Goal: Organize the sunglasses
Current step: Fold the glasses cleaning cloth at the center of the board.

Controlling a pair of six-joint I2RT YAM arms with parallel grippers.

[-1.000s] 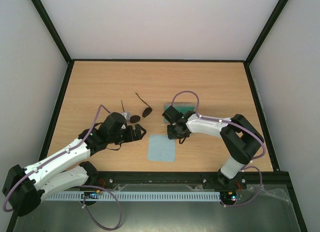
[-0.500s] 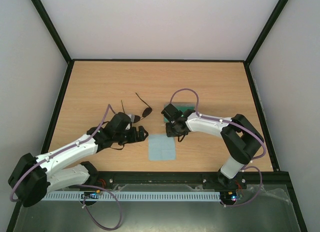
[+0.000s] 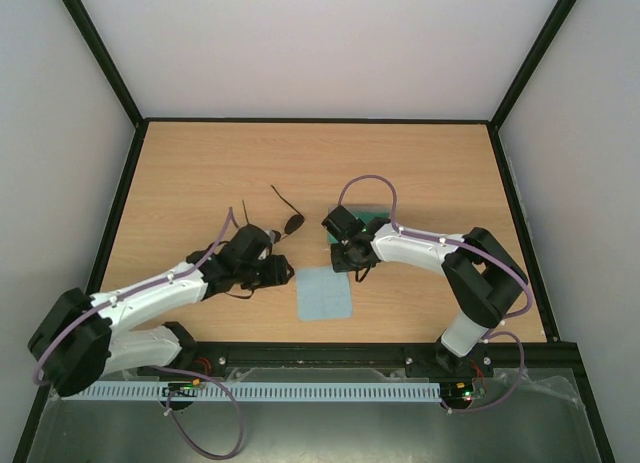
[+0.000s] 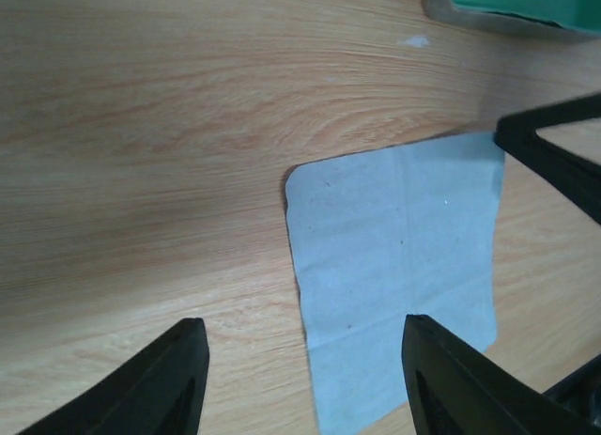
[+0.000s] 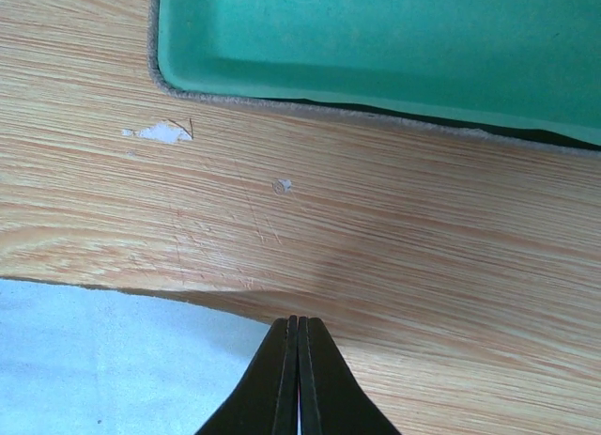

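The sunglasses (image 3: pixel 291 223), with dark round lenses and thin wire arms, lie on the table just behind my left gripper (image 3: pixel 286 271). They do not show in either wrist view. My left gripper (image 4: pixel 305 365) is open and low, straddling the left edge of the light blue cloth (image 4: pixel 399 256). One finger (image 4: pixel 174 379) is over wood, the other over the cloth. My right gripper (image 5: pixel 299 360) is shut at the far right corner of the cloth (image 5: pixel 94 360), whose edge rises toward the tips. The grey case (image 5: pixel 376 40), green inside, lies just beyond.
The case (image 3: pixel 368 221) lies open behind the right gripper (image 3: pixel 352 267), and the cloth (image 3: pixel 323 294) sits between the two grippers. A black frame rims the wooden table (image 3: pixel 200 163), with white walls around. One finger of the right gripper reaches into the left wrist view.
My left arm has reached forward and right to the cloth's left edge, and its jaws have narrowed. The right gripper has stayed shut at the cloth's corner, shifting slightly.
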